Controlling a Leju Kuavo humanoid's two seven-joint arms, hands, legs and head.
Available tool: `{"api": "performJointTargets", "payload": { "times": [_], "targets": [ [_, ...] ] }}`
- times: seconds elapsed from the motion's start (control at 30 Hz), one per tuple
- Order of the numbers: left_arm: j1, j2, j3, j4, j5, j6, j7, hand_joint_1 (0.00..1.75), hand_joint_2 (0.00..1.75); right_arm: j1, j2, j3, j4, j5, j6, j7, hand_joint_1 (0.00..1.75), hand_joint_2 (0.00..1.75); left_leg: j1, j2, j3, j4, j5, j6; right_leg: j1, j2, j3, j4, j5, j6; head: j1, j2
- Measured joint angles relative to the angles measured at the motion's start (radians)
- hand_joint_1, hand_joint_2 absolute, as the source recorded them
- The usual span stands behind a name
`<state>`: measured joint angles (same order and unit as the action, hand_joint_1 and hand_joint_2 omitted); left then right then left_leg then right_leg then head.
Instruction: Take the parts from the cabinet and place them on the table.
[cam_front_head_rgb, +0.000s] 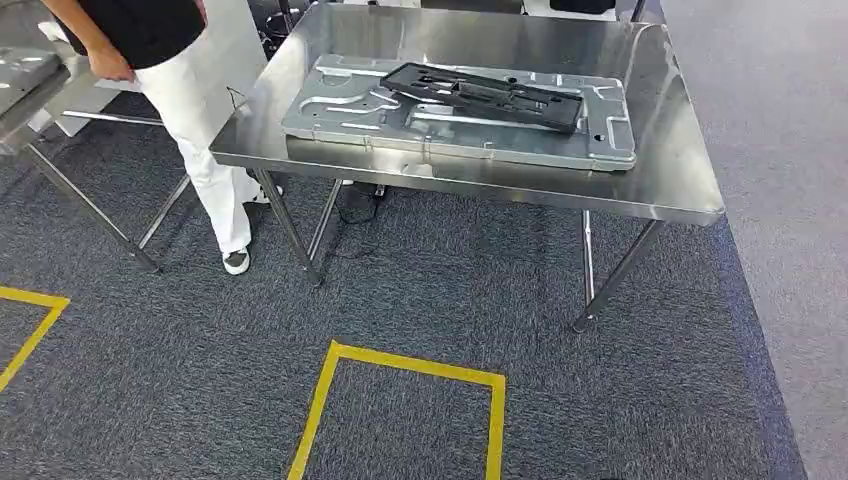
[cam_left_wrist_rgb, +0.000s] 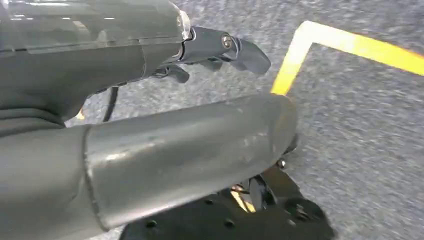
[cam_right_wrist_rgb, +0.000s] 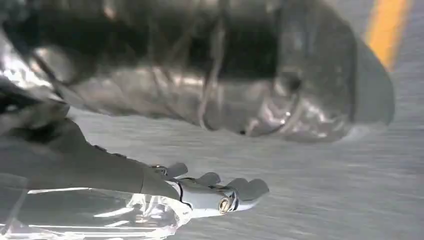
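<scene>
both arms hang over the grey carpet floor with its yellow tape square. the left robot hand and right robot hand hold nothing, fingers loosely apart. further off, the shiny steel surface carries a pale grey stamped metal panel with a black plastic frame lying on it. a placement looks finished; next calls for turning toward the cabinet. a person in white trousers is cut off.

Steel table on grey carpet with yellow tape lines
</scene>
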<state>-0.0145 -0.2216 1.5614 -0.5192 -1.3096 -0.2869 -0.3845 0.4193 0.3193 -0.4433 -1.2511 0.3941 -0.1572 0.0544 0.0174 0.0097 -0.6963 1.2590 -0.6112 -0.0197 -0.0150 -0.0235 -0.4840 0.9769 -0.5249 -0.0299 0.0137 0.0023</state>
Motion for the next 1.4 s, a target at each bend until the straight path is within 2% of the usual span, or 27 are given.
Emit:
{"api": "performJointTargets", "payload": {
  "times": [0.07,0.1,0.17,0.2,0.3,0.37,0.43,0.5,0.53,0.57,0.63,0.67,0.7,0.73,0.8,0.87,0.9,0.97,1.03,1.07,1.1,1.17,1.2,1.23,1.27,1.37,1.4],
  "targets": [
    [0.000,0.000,0.003,-0.002,0.000,0.001,0.005,0.00,0.00,-0.003,0.011,-0.016,0.063,0.039,0.001,0.079,0.00,0.00,0.000,0.000,0.002,0.057,0.004,-0.001,0.004,-0.011,-0.016,0.004,0.008,0.002,0.000,0.000],
    [-0.001,0.000,0.003,-0.002,0.000,0.001,0.005,0.00,0.00,-0.002,0.015,-0.023,0.087,0.050,0.003,0.099,0.00,0.00,-0.001,0.000,0.038,0.012,0.033,0.002,0.005,-0.017,-0.021,0.008,0.010,0.003,0.000,0.000],
    [-0.001,0.003,0.004,-0.001,-0.008,0.009,0.006,0.00,0.00,-0.006,0.023,-0.035,0.132,0.075,0.033,0.160,0.00,0.00,-0.002,0.012,0.160,-0.167,0.090,0.013,0.006,-0.032,-0.026,0.015,0.010,0.005,0.000,0.000],
    [-0.004,0.007,0.004,0.000,-0.015,0.019,0.006,0.00,0.00,-0.015,0.024,-0.042,0.162,0.087,0.057,0.207,0.00,0.00,-0.005,0.046,0.215,-0.257,0.082,0.021,0.008,-0.039,-0.025,0.019,0.010,0.008,0.000,0.000],
    [-0.014,0.025,0.003,0.026,-0.031,0.050,0.005,0.00,0.00,-0.037,0.029,-0.064,0.240,0.100,0.126,0.273,0.00,0.00,-0.016,0.036,0.209,-0.273,0.087,0.037,0.012,-0.061,-0.025,0.020,0.016,0.025,0.000,0.000],
    [-0.012,0.032,0.003,0.037,-0.034,0.057,0.006,0.00,0.00,-0.051,0.032,-0.069,0.271,0.101,0.138,0.282,0.00,0.00,-0.007,0.020,0.206,-0.287,0.100,0.051,0.014,-0.067,-0.023,0.018,0.017,0.038,0.000,0.000],
    [-0.015,0.036,0.003,0.050,-0.037,0.062,0.005,0.00,0.00,-0.059,0.032,-0.080,0.294,0.106,0.155,0.284,0.00,0.00,-0.005,0.011,0.197,-0.291,0.111,0.061,0.008,0.000,-0.050,0.082,-0.044,0.047,0.001,0.000],
    [-0.019,0.048,0.002,0.075,-0.044,0.094,-0.006,0.00,0.00,-0.068,0.032,-0.095,0.324,0.138,0.235,0.279,0.00,0.00,-0.009,-0.001,0.184,-0.289,0.120,0.070,0.007,0.017,-0.119,0.247,-0.139,0.048,0.000,0.000],
    [-0.021,0.055,0.002,0.092,-0.045,0.107,-0.011,0.00,0.00,-0.072,0.032,-0.105,0.338,0.161,0.277,0.264,0.00,0.00,-0.011,-0.011,0.178,-0.287,0.123,0.071,0.007,0.018,-0.144,0.308,-0.160,0.048,0.000,0.000],
    [-0.021,0.065,0.000,0.108,-0.047,0.119,-0.013,0.00,0.00,-0.078,0.032,-0.113,0.349,0.185,0.310,0.247,0.00,0.00,-0.012,-0.021,0.173,-0.285,0.126,0.070,0.007,0.019,-0.149,0.327,-0.155,0.047,0.000,0.000],
    [-0.023,0.076,-0.001,0.141,-0.048,0.137,-0.014,0.00,0.00,-0.087,0.031,-0.134,0.368,0.232,0.339,0.212,0.00,0.00,-0.013,-0.046,0.170,-0.276,0.128,0.067,0.008,0.022,-0.088,0.222,-0.080,0.041,0.000,0.000],
    [-0.026,0.083,-0.002,0.153,-0.048,0.142,-0.014,0.00,0.00,-0.092,0.031,-0.142,0.376,0.248,0.345,0.197,0.00,0.00,-0.013,-0.059,0.168,-0.270,0.128,0.066,0.008,0.037,-0.033,0.118,-0.030,0.036,0.000,0.000],
    [-0.028,0.084,-0.002,0.164,-0.048,0.143,-0.014,0.00,0.00,-0.096,0.031,-0.149,0.384,0.264,0.351,0.181,0.00,0.00,-0.012,-0.068,0.163,-0.265,0.129,0.065,0.009,0.075,0.004,0.039,-0.007,0.028,0.000,0.000],
    [-0.031,0.085,-0.003,0.173,-0.048,0.143,-0.015,0.00,0.00,-0.103,0.029,-0.161,0.394,0.283,0.359,0.163,0.00,0.00,-0.019,-0.074,0.157,-0.259,0.130,0.059,0.008,0.102,0.009,0.020,-0.020,0.024,0.000,0.000],
    [-0.033,0.094,-0.006,0.185,-0.049,0.144,-0.018,0.00,0.00,-0.123,0.029,-0.191,0.417,0.337,0.378,0.121,0.00,0.00,-0.012,-0.093,0.145,-0.257,0.138,0.045,0.012,0.083,0.002,0.020,-0.014,0.024,0.000,0.000],
    [-0.031,0.099,-0.011,0.192,-0.052,0.146,-0.018,0.00,0.00,-0.138,0.029,-0.213,0.433,0.368,0.390,0.107,0.00,0.00,-0.015,-0.111,0.136,-0.258,0.145,0.031,0.005,0.063,0.003,0.009,-0.005,0.012,0.000,0.000],
    [-0.029,0.101,-0.012,0.196,-0.052,0.146,-0.018,0.00,0.00,-0.143,0.029,-0.220,0.442,0.377,0.392,0.102,0.00,0.00,-0.011,-0.081,0.134,-0.241,0.130,0.031,0.002,0.045,0.007,0.003,0.001,0.007,0.000,0.000],
    [-0.033,0.105,-0.014,0.203,-0.052,0.146,-0.017,0.00,0.00,-0.149,0.029,-0.238,0.456,0.391,0.397,0.099,0.00,0.00,-0.011,-0.031,0.083,-0.130,0.055,0.021,0.003,0.023,-0.001,0.002,0.004,0.000,0.000,0.000],
    [-0.036,0.109,-0.015,0.207,-0.051,0.147,-0.017,0.00,0.00,-0.151,0.029,-0.252,0.470,0.398,0.400,0.099,0.00,0.00,-0.005,-0.022,0.015,0.026,-0.014,0.010,0.004,-0.008,-0.006,0.004,0.004,0.000,0.000,0.000],
    [-0.034,0.111,-0.016,0.208,-0.051,0.147,-0.016,0.00,0.00,-0.152,0.029,-0.257,0.474,0.403,0.401,0.101,0.00,0.00,-0.003,-0.019,0.005,0.059,-0.018,0.006,0.004,-0.022,-0.008,0.007,0.004,0.000,0.000,0.000],
    [-0.031,0.113,-0.016,0.208,-0.051,0.147,-0.016,0.00,0.00,-0.154,0.029,-0.261,0.477,0.406,0.403,0.102,0.00,0.00,0.001,-0.015,0.018,0.039,0.002,0.003,0.003,-0.033,-0.009,0.009,0.003,0.001,0.000,0.000],
    [-0.027,0.117,-0.017,0.209,-0.051,0.148,-0.015,0.00,0.00,-0.161,0.030,-0.270,0.483,0.413,0.404,0.113,0.00,0.00,0.005,0.000,0.108,-0.117,0.082,0.001,0.001,-0.054,-0.009,0.015,-0.001,0.008,0.000,0.000],
    [-0.029,0.119,-0.018,0.209,-0.051,0.150,-0.015,0.00,0.00,-0.164,0.030,-0.275,0.487,0.415,0.406,0.118,0.00,0.00,0.006,0.032,0.167,-0.219,0.118,0.002,0.001,-0.065,-0.007,0.019,-0.005,0.013,0.000,0.000],
    [-0.033,0.119,-0.019,0.210,-0.051,0.151,-0.014,0.00,0.00,-0.166,0.030,-0.280,0.489,0.417,0.407,0.119,0.00,0.00,-0.006,0.067,0.181,-0.255,0.094,0.007,0.008,-0.073,-0.007,0.022,-0.010,0.021,0.000,0.000],
    [-0.036,0.121,-0.019,0.211,-0.051,0.152,-0.015,0.00,0.00,-0.167,0.032,-0.283,0.491,0.418,0.407,0.120,0.00,0.00,-0.006,0.048,0.177,-0.255,0.102,0.020,0.009,-0.081,-0.007,0.024,-0.011,0.026,0.001,0.000],
    [-0.026,0.122,-0.019,0.214,-0.052,0.153,-0.013,0.00,0.00,-0.175,0.032,-0.290,0.495,0.418,0.407,0.124,0.00,0.00,-0.009,0.024,0.166,-0.257,0.107,0.034,0.009,-0.101,-0.002,0.020,-0.007,0.042,0.000,0.000],
    [-0.026,0.122,-0.019,0.214,-0.052,0.153,-0.013,0.00,0.00,-0.176,0.032,-0.290,0.495,0.418,0.407,0.125,0.00,0.00,-0.002,0.016,0.173,-0.264,0.115,0.045,0.003,-0.081,-0.003,0.027,-0.018,0.051,0.000,0.000]
  ]
}}
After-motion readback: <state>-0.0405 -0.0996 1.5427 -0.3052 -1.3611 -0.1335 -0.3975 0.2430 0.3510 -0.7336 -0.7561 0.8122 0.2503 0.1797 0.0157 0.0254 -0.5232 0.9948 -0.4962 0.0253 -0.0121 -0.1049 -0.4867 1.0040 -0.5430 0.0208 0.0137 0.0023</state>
